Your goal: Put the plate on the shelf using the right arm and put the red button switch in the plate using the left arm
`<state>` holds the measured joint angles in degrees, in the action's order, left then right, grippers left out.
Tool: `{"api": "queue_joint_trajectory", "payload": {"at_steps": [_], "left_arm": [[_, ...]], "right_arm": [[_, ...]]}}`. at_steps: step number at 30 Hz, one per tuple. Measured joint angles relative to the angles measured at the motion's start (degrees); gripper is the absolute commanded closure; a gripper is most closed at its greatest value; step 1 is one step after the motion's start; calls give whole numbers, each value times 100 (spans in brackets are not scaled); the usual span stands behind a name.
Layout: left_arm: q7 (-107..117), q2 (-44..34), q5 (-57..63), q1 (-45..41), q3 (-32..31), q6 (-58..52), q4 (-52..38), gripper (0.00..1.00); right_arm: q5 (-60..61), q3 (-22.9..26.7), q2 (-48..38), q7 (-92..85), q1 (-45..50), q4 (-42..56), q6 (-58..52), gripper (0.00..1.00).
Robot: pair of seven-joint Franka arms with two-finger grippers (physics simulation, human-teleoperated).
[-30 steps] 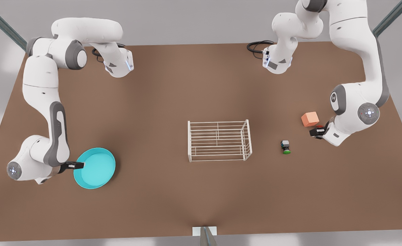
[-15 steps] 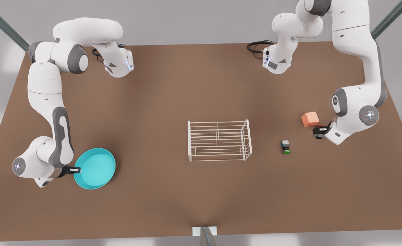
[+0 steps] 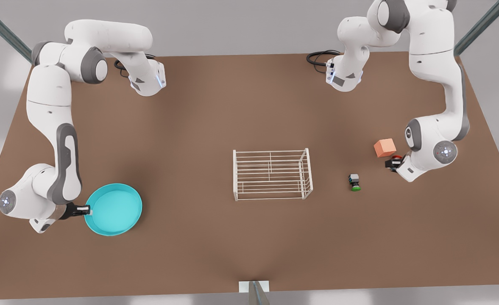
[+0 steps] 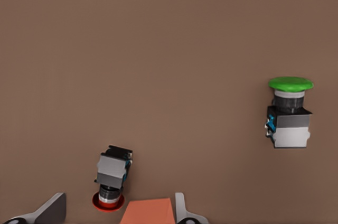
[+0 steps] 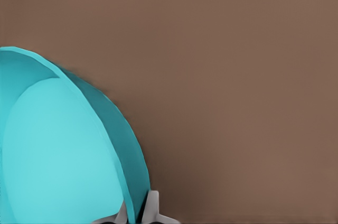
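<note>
Both grasps are under way: the right end effector (image 3: 84, 210) pinches the plate's (image 3: 113, 209) rim near the table's front corner, the left end effector (image 4: 117, 209) straddles the red button switch (image 4: 111, 182) unclosed, and next comes lifting toward the mid-table shelf (image 3: 272, 173).

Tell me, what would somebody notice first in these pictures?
Probably the big turquoise plate low on the front view's left, with the right claw pinching its rim. Next, the white wire shelf standing in the middle of the brown table. On the front view's right, the left claw sits at the red button switch, beside an orange cube.
</note>
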<state>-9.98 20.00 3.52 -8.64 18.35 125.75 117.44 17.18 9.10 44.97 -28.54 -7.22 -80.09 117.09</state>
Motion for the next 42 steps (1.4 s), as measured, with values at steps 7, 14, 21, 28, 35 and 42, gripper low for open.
{"api": "queue_joint_trajectory", "payload": {"at_steps": [7, 14, 21, 28, 35, 42], "left_arm": [[-188, 238, -31, 166, -6, 310, 122, 0], [-368, 295, -169, 252, -10, 952, 323, 0], [-553, 526, -191, 330, -8, 1337, 345, 0], [-684, 663, -195, 350, -8, 1650, 505, 0], [-826, 735, -195, 466, -8, 1853, 555, 0], [-934, 774, -195, 468, -17, 2021, 692, 0]], "right_arm": [[-10, 218, -960, -36, 358, 1, -870, 86], [-46, 511, -1899, 209, 1548, 10, -1902, 85], [-46, 568, -2013, 884, 2746, 199, -2499, 85], [135, 519, -1771, 2035, 3863, 656, -2536, 85], [288, 404, -1197, 3499, 4720, 1075, -1926, 85], [315, 308, -599, 4909, 5360, 1083, -816, 85]]}}
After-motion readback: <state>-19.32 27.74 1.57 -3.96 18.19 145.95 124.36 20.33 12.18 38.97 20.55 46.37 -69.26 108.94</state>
